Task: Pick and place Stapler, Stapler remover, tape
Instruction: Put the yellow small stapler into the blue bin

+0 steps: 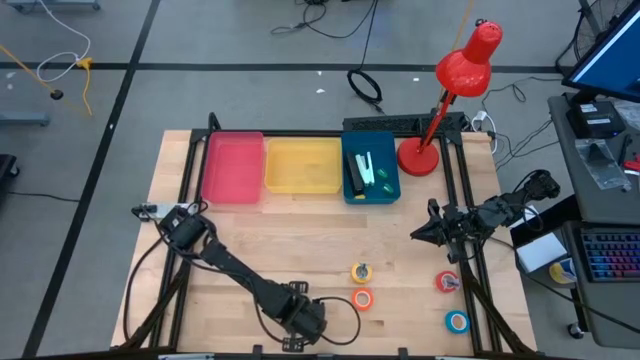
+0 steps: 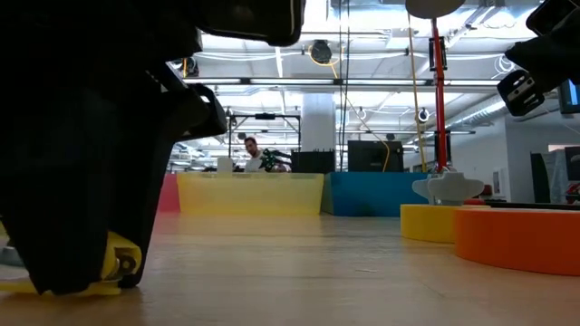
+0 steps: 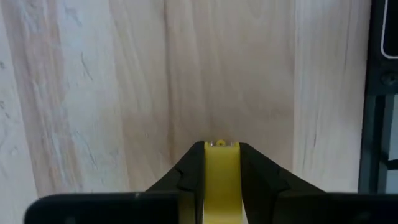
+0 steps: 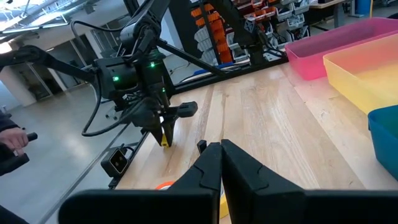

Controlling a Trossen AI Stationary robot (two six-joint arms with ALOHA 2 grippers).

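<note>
1. My left gripper [image 1: 300, 322] is low at the table's [image 1: 290, 245] near edge, its fingers [image 3: 261, 177] clamped on a yellow stapler [image 3: 221, 180] (only a narrow yellow strip shows between them, lying on the wood).
2. In the right wrist view I see that stapler [image 4: 165, 134] lying on the table between the left gripper's fingertips.
3. Four tape rolls lie on the near right of the table: yellow [image 1: 361, 271], orange [image 1: 362, 298], red [image 1: 447, 282] and blue-teal [image 1: 457, 322], all flat and apart.
4. The right gripper [image 1: 418, 233] hovers above the table beyond the red roll, fingers [image 4: 208, 165] together on nothing.
5. Three bins sit in a row along the far edge: pink [image 1: 232, 190], yellow [image 1: 300, 188], blue [image 1: 392, 192].
6. The blue bin holds a dark stapler [image 1: 355, 174], a white piece and green bits I cannot identify.
</note>
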